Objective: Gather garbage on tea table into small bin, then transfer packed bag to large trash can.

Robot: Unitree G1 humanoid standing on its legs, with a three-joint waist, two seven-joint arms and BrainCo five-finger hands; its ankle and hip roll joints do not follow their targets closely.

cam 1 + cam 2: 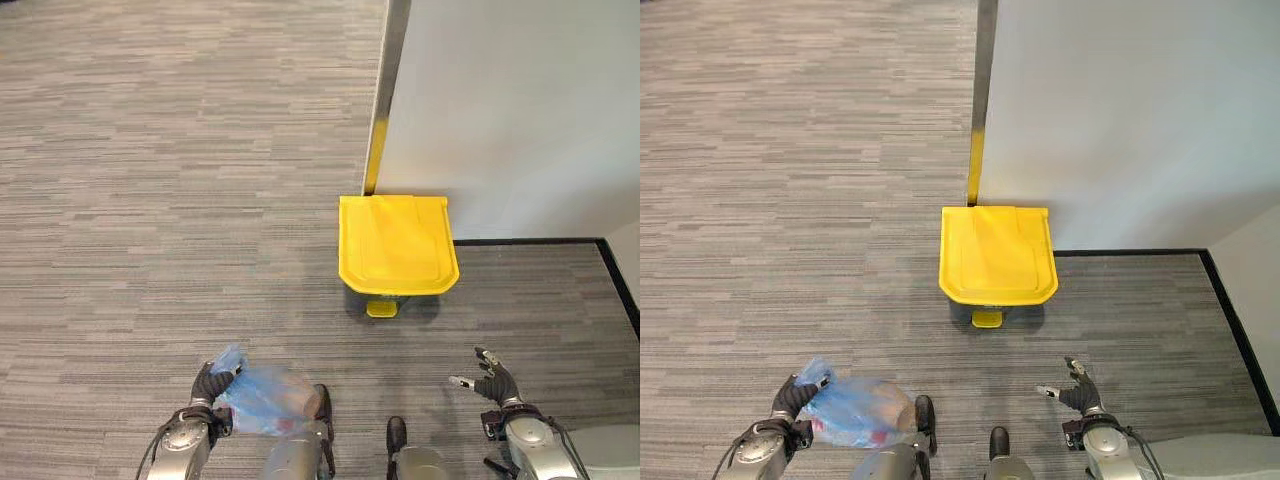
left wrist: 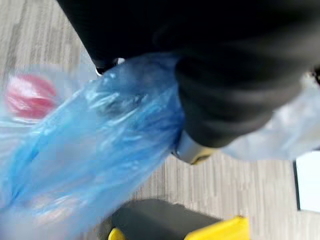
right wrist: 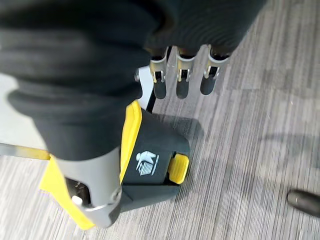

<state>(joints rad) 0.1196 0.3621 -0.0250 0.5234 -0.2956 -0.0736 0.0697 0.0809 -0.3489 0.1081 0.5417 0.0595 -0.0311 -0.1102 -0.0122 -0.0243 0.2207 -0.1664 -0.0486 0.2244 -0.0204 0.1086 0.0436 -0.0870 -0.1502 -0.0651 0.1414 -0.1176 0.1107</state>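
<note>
Left wrist view: the fingers are hidden behind the dark cover, but the blue plastic bag [image 2: 100,135] bunches tight where it passes under the hand, with something red showing through the film. In the left eye view the left hand [image 1: 207,385] is clenched round the gathered neck of the bag at about 7 o'clock in the frame; the body of the bag swells out toward 3 o'clock from the fist, clear of the carpet floor [image 1: 150,200].

Right hand [image 1: 492,377], at about 5 o'clock: fingers [image 3: 182,85] straight and released, holding nothing.

Large trash can [image 1: 396,245] stands near centre, 12 o'clock from the hands, against the white wall [image 1: 520,110]. Yellow lid down. Yellow foot pedal [image 1: 381,309] at its near side.

Handling, judged:
- Bag looks light, soft and thin; contents will shift and swing.
- Film is slippery and likely to tear if pinched at the body.
- Best hold is the bunched neck, as it is held now.
- Lid must be raised before the bag can go in.
</note>
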